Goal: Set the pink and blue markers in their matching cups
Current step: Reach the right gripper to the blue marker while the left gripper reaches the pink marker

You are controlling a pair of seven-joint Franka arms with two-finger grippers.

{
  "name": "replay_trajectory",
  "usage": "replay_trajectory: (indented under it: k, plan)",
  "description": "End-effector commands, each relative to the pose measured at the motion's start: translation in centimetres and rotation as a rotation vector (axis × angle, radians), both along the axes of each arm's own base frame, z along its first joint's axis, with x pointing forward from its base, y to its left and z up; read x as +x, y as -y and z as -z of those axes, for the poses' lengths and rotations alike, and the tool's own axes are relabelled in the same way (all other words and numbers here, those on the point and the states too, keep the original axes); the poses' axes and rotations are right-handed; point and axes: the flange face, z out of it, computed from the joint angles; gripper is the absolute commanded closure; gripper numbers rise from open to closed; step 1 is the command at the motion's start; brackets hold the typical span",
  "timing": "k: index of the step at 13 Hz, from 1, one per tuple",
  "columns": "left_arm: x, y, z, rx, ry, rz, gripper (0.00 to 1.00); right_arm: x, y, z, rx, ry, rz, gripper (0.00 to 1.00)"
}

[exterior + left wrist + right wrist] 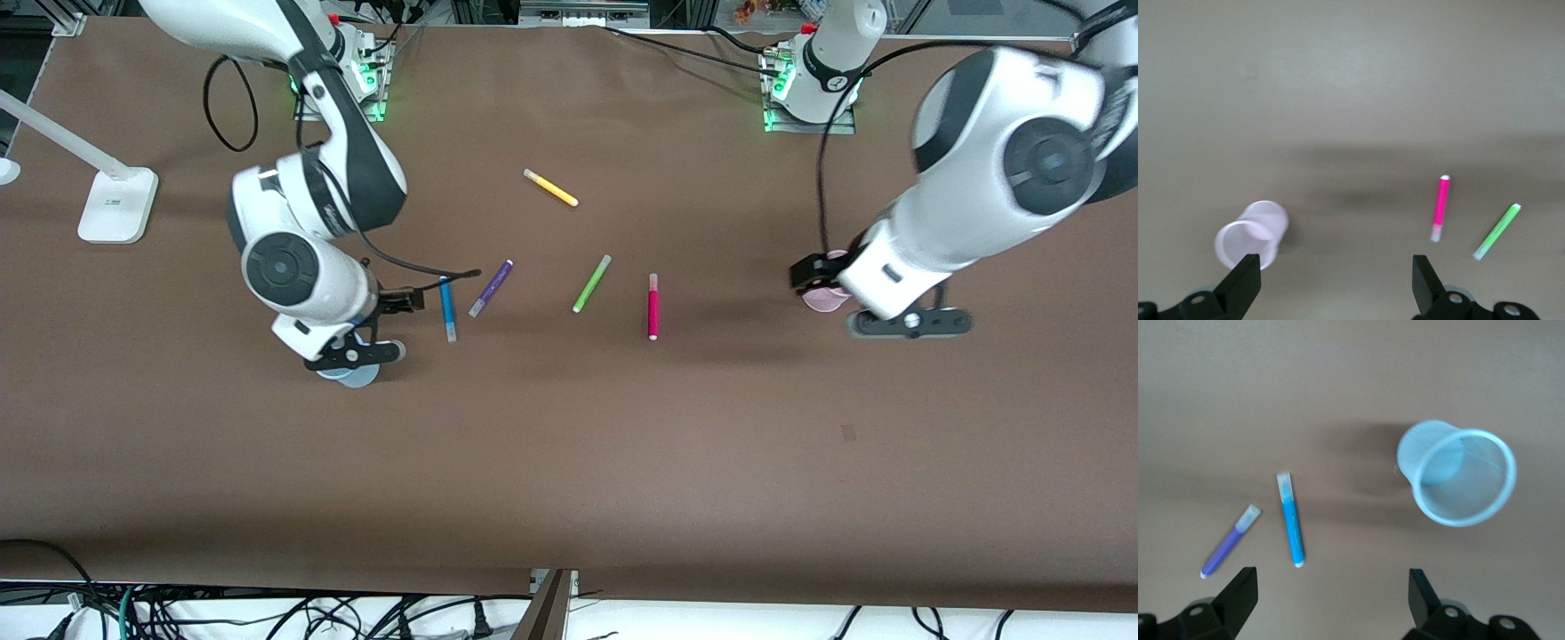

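Altogether, five markers lie on the brown table (569,444), all apart from one another: one yellow marker (550,188) farthest from the front camera, then a loose row of four, namely one blue marker (447,308), one purple marker (491,288), one lime-green marker (592,283) and one pink marker (653,306). The blue one lies toward the right arm's end of the table, the pink one toward the left arm's end, with the purple and green ones between them.

There are two cups. The pale blue cup (358,377) stands upright on the table near the blue marker, a little nearer to the front camera, and is mostly covered by the right arm in the front view. The pale pink cup (822,300) stands at the left arm's end, well apart from the pink marker, and is partly covered by the left arm.

The right gripper (1331,593) hangs above the table beside the blue cup, fingers spread wide and holding nothing. The left gripper (1336,280) hangs beside the pink cup, likewise wide and empty.

One white lamp base (117,204) sits at the right arm's end of the table.
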Motion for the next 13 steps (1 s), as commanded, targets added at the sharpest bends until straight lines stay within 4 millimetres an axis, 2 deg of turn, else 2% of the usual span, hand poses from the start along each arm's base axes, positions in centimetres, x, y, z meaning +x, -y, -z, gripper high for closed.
replay_trajectory:
  k: [1, 3, 5, 6, 8, 11, 13]
  plan:
    - [0.7, 4.5, 5.0, -0.009, -0.014, -0.045, 0.00, 0.6, -1.9, 3.9, 0.010, 0.018, -0.006, 0.00]
    - [0.9, 7.2, 9.1, -0.016, -0.028, -0.035, 0.00, 0.3, -3.1, 6.5, 0.013, 0.025, -0.025, 0.00]
    - [0.8, 9.1, 12.6, -0.021, -0.045, -0.013, 0.00, -0.1, -4.2, 8.7, 0.013, 0.027, -0.039, 0.00]
    - [0.0, 10.2, 14.3, -0.015, -0.044, 0.007, 0.00, -0.4, -4.6, 9.7, 0.014, 0.030, -0.047, 0.00]
    - [-1.6, 11.1, 17.5, -0.004, -0.002, 0.005, 0.00, -1.2, -5.0, 11.8, 0.018, 0.040, -0.055, 0.00]
    - [-4.2, 12.8, 21.9, -0.033, 0.044, -0.003, 0.00, -2.1, -4.9, 13.6, 0.024, 0.054, -0.063, 0.00]
    - [-6.3, 14.0, 24.0, -0.042, 0.064, 0.003, 0.00, -2.5, -4.7, 14.7, 0.031, 0.066, -0.076, 0.00]
